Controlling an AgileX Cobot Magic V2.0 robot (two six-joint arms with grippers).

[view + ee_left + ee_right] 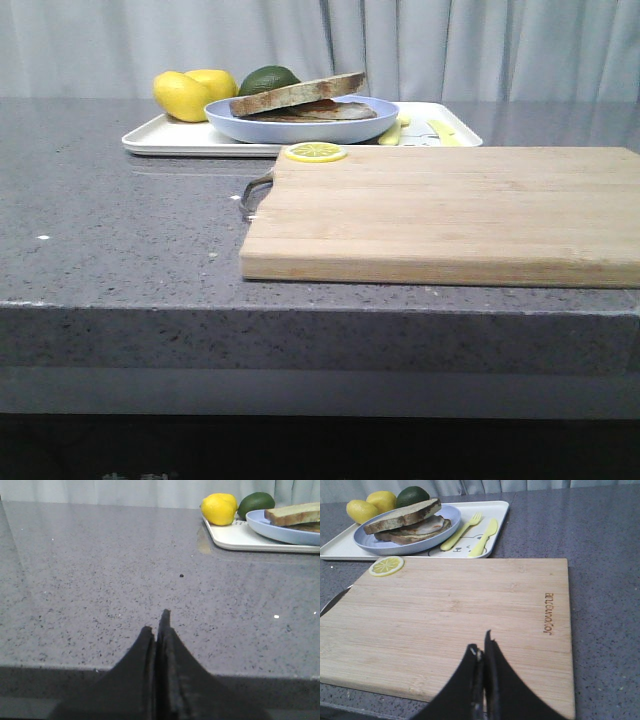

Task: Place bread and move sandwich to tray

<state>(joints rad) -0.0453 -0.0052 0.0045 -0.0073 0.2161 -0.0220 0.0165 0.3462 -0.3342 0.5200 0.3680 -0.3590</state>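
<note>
The sandwich (pixel 305 108) sits on a round light blue plate (pixel 300 130), and the plate stands on the white tray (pixel 165 138) at the back of the counter. The bread (pixel 402 515), a thick brown-crusted slice, lies tilted on top of the stack, over a pale filling and a lower slice. The same stack shows in the left wrist view as bread (pixel 295 514) on the plate (pixel 280 531). My left gripper (pixel 159 622) is shut and empty over bare counter. Shut and empty too, my right gripper (pixel 482 642) hovers over the wooden cutting board (pixel 455 615). Neither gripper appears in the front view.
Two lemons (pixel 190 93) and a dark green avocado (pixel 268 78) rest on the tray's left end. A yellow fork (pixel 462 530) and knife (pixel 485 536) lie on its right end. A lemon slice (pixel 316 152) lies on the board's far left corner.
</note>
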